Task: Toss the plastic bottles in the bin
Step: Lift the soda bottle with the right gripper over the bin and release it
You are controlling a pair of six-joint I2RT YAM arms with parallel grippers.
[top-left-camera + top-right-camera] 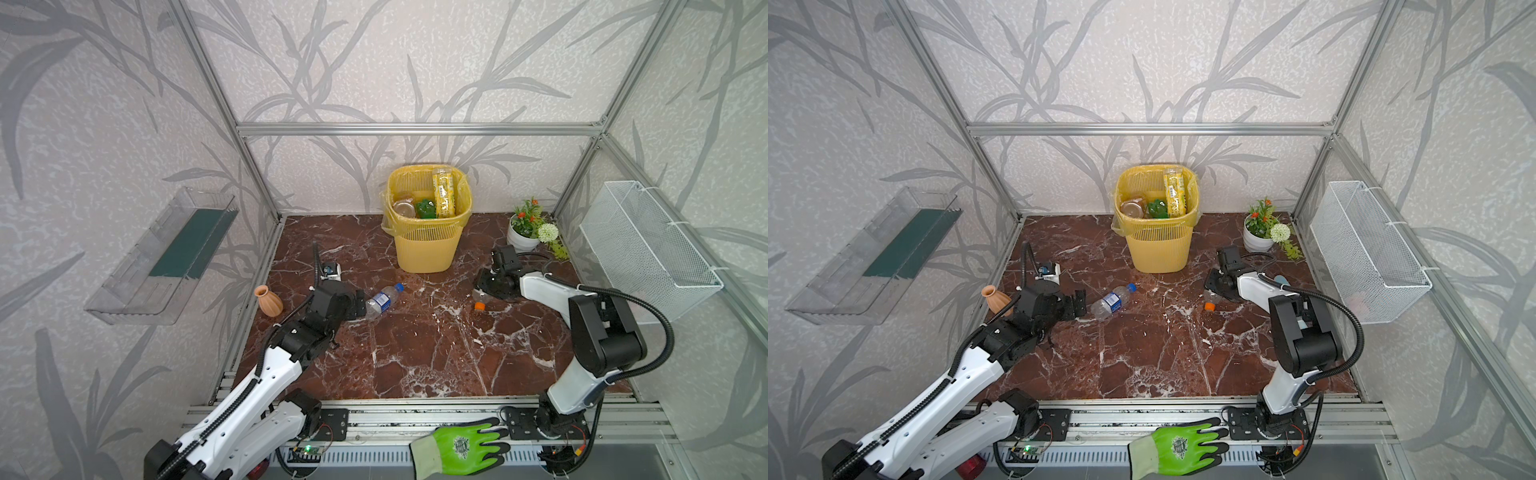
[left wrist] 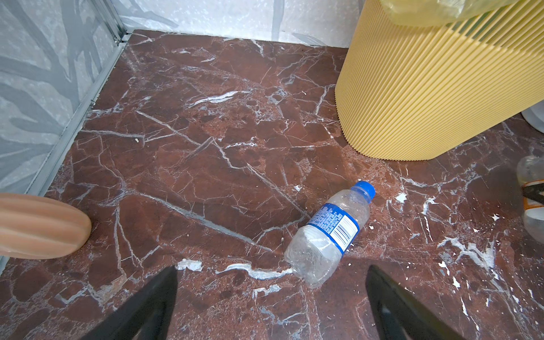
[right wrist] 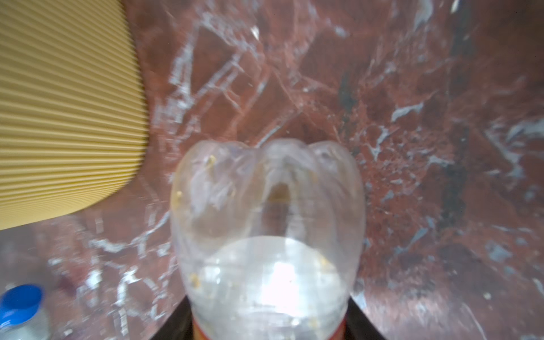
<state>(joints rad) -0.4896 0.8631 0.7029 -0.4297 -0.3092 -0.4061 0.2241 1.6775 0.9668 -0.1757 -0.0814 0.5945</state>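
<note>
The right claw [image 1: 487,291] is clenched on the orange-capped bottle [image 3: 268,223], seemingly at its label, right of the table's [image 1: 415,357] middle. The left claw [image 2: 272,273] is released; the blue-capped bottle [image 2: 329,232] lies just ahead of its tips.

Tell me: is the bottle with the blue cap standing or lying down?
Lying down. In both top views the blue-capped bottle rests lengthwise on the marble floor, its cap toward the bin.

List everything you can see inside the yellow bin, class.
Inside the bin, in both top views: a yellow-labelled bottle standing against the far wall, a green bottle and a clear brownish bottle seen end-on. Whatever lies beneath them, and the bin's floor, is covered.
</note>
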